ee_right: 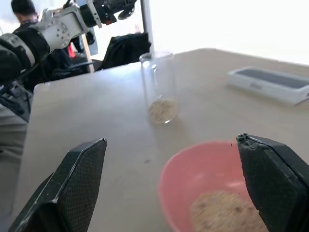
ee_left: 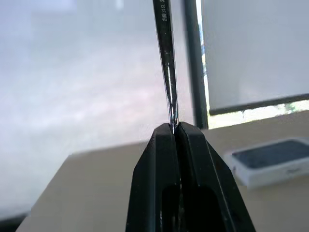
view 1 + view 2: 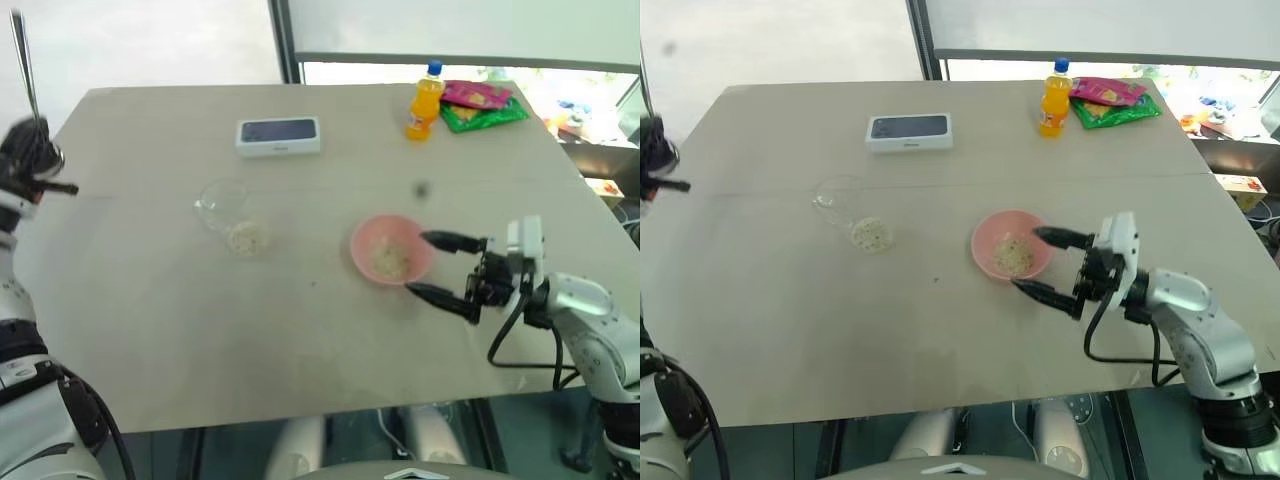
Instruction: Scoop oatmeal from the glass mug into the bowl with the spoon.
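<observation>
Spoon (image 3: 22, 55) stands upright, pinched in left hand (image 2: 174, 129); right hand (image 3: 430, 265) open

Shiny metal spoon (image 2: 166, 67), clear glass mug (image 1: 158, 87), smooth pink plastic-looking bowl (image 3: 365, 243), matt table (image 3: 300, 340).

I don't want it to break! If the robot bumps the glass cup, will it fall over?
Probably it could. The glass mug stands tall and narrow with thin clear walls, and only a little oatmeal sits at the bottom, so it likely weighs little and tips easily. Being glass, it may crack if it falls.
</observation>
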Robot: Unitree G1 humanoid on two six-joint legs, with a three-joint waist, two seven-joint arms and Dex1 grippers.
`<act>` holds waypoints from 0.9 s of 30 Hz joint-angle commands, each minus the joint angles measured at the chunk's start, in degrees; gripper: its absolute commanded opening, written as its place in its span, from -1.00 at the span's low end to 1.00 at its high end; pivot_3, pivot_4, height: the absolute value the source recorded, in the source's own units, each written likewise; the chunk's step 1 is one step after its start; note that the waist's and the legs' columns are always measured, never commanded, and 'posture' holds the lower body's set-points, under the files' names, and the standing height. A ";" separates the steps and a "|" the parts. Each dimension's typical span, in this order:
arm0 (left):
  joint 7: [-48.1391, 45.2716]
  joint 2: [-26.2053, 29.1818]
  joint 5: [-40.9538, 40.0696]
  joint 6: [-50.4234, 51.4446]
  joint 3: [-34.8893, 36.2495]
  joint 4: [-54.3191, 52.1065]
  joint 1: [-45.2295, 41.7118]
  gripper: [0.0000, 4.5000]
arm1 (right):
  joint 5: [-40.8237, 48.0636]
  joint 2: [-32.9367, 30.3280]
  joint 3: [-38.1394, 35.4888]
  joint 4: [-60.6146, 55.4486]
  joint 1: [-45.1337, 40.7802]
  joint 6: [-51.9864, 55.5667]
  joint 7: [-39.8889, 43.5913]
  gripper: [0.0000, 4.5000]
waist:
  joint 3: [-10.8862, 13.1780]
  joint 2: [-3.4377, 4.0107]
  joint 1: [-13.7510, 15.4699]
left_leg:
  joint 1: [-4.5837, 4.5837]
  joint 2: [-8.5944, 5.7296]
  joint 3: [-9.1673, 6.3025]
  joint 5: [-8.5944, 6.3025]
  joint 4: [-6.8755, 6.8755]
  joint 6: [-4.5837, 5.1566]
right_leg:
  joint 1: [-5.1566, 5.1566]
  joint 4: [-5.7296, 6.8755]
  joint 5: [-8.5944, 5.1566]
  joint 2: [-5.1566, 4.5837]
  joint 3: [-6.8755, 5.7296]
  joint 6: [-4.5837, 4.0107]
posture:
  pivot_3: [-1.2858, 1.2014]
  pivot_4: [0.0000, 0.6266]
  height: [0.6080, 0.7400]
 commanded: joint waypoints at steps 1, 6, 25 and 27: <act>-3.50 -1.22 -3.99 5.76 -4.45 -11.53 -2.36 -0.99 | -0.91 0.08 -2.69 1.31 -7.98 3.08 -7.11 1.00 | 0.05 0.09 -0.07 | 0.00 0.00 0.03 0.01 0.00 -0.02 | -0.01 0.01 0.00 0.02 0.01 0.00 | 0.03 -0.52 1.00; -5.66 -5.42 -5.92 12.92 -13.99 -26.39 -4.51 -0.99 | 7.34 3.87 -4.20 1.80 -25.35 20.88 -23.64 1.00 | 0.22 0.30 -0.29 | -0.03 0.05 0.06 0.05 0.00 -0.07 | -0.10 0.08 0.00 0.15 0.07 -0.01 | 0.03 -0.52 1.00; -10.61 -13.88 4.99 9.33 -26.33 -28.86 -7.97 -0.99 | 24.18 25.99 -9.85 17.09 -49.14 32.92 -45.65 1.00 | 0.30 0.45 -1.82 | -0.75 -0.05 0.22 0.17 0.14 -0.22 | -0.94 0.60 0.00 0.15 0.24 -0.01 | 0.03 -0.52 1.00; -10.13 -14.29 5.63 9.46 -26.12 -28.28 -8.23 -0.99 | 25.05 26.23 -9.82 16.38 -48.50 33.48 -46.17 1.00 | 0.30 0.45 -1.80 | -0.75 -0.07 0.22 0.17 0.21 -0.21 | -0.94 0.60 0.00 0.15 0.25 -0.01 | 0.03 -0.52 1.00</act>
